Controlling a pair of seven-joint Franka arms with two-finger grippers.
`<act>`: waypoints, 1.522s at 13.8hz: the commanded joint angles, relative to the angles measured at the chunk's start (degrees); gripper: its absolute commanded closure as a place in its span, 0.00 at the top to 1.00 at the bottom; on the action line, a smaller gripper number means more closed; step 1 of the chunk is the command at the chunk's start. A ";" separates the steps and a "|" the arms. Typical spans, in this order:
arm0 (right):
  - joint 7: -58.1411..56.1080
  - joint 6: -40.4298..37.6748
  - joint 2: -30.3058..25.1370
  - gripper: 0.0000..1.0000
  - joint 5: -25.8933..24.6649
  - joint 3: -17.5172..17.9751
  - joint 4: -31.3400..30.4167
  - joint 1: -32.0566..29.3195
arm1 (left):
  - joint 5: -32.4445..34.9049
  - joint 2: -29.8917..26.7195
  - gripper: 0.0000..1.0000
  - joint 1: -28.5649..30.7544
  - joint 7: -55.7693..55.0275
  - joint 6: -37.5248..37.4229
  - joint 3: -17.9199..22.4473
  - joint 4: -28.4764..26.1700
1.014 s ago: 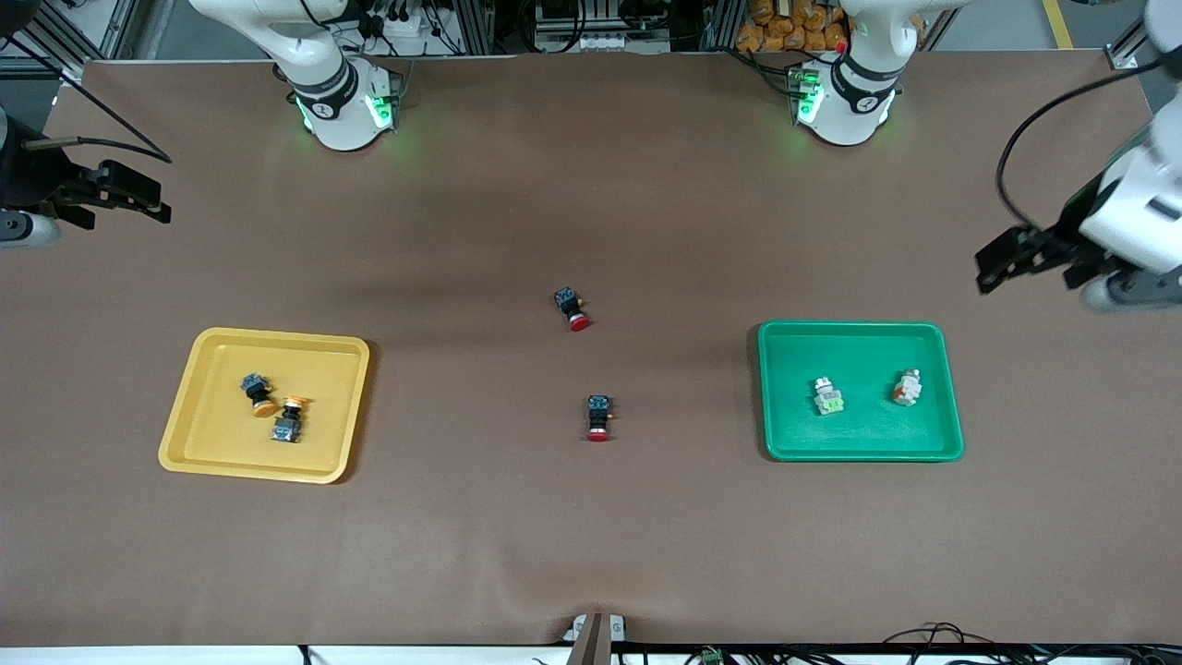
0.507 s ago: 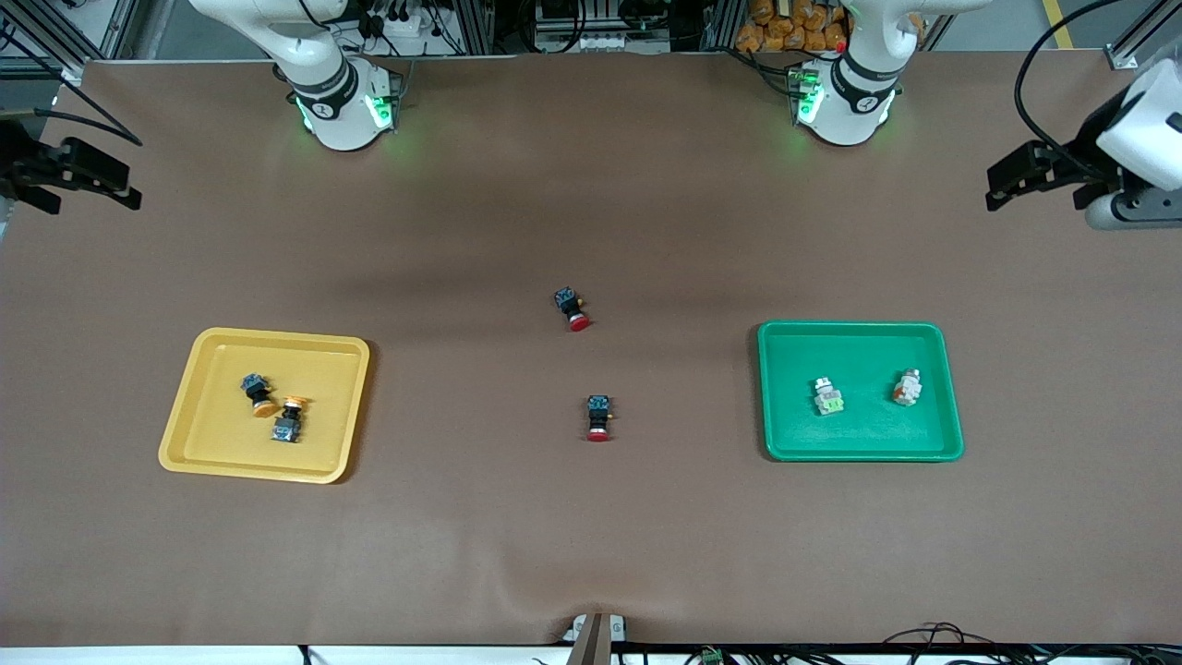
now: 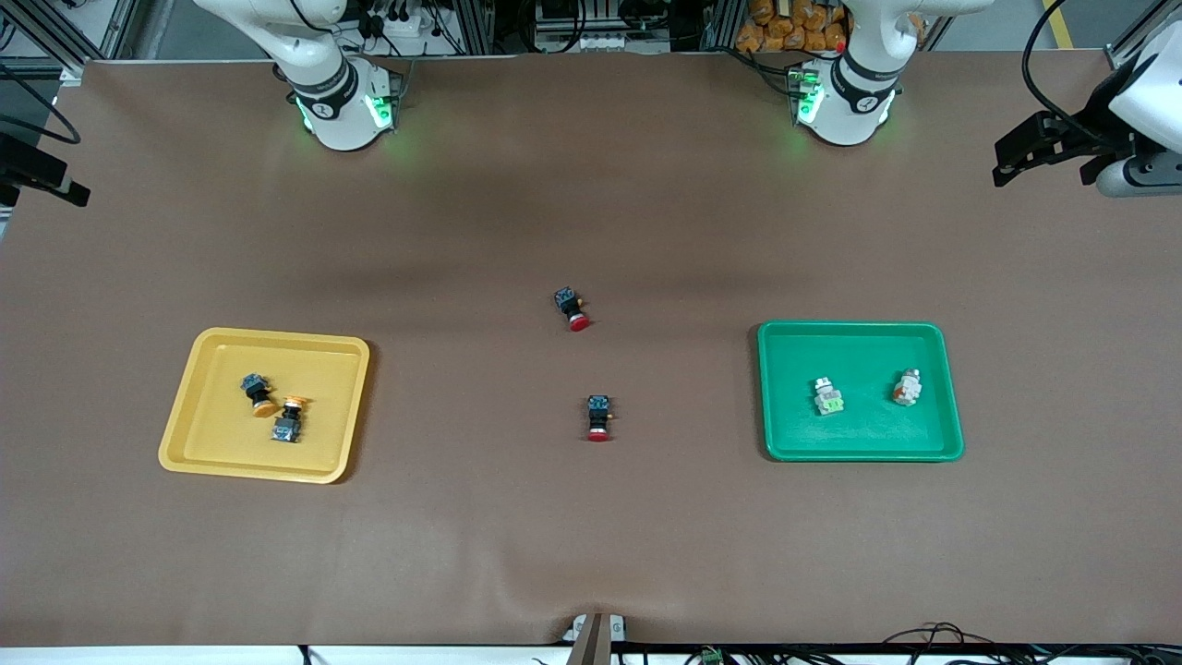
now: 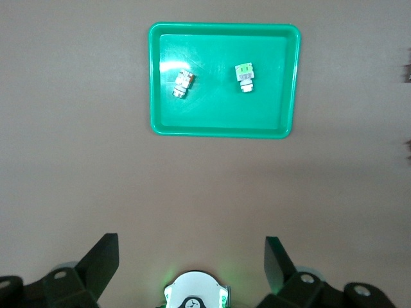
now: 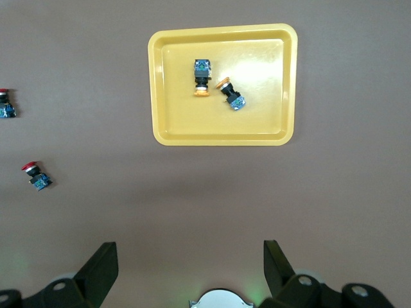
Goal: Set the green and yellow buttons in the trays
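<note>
Sorting: since each tray already held its pair, the job looked finished, judged from how things lay.
Yellow tray (image 3: pixel 199 397): it sat on the table (image 3: pixel 591 536) toward the right arm's end, and held the two yellow-capped buttons (image 3: pixel 259 392) (image 3: pixel 290 420), lying on their sides, caps nearly touching near the tray's middle.
Green tray (image 3: pixel 785 342): it sat toward the left arm's end, and held the green-marked button (image 3: pixel 828 396) and the orange-red-marked button (image 3: pixel 907 387), apart from each other, both clear of the rim.
Red-capped switches: one (image 3: pixel 572 308) lay near the table's middle, the other (image 3: pixel 599 417) nearer the front camera; they were probably left out because neither colour belonged in a tray.
Left tool (image 3: pixel 1048 152): it hung high at the table's edge on the left arm's end, over bare table, wide apart and holding nothing; its wrist view looked down on the green tray from well away.
Right tool (image 5: pixel 186 266): it was high off the table at the right arm's end, fingers spread wide and empty in its wrist view, with the yellow tray well apart below.
Reason for the stance: both arms seemed parked clear so nothing in the trays could be knocked.
Risk: little, since nothing was gripped and the buttons rested flat.
</note>
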 commanded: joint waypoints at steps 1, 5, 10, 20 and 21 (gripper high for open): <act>0.27 -0.74 0.97 1.00 -1.80 0.50 0.98 2.34 | -0.73 -1.01 1.00 -0.44 0.59 -0.06 0.40 -1.12; 0.53 -0.83 1.15 1.00 -2.78 0.50 0.63 2.96 | -0.37 -0.40 1.00 -0.36 -0.37 0.03 0.41 -1.29; 0.71 -0.92 1.15 1.00 -2.78 0.41 0.63 2.70 | -0.29 -0.05 1.00 -0.53 -0.37 2.31 0.14 -1.20; 0.80 -2.23 1.24 1.00 -2.69 0.24 0.80 2.87 | -0.02 1.53 1.00 -0.53 -0.29 2.23 -0.56 0.55; 0.80 -2.15 1.32 1.00 -2.78 0.24 0.80 2.61 | -0.02 1.53 1.00 -0.45 -0.37 2.14 -0.56 0.55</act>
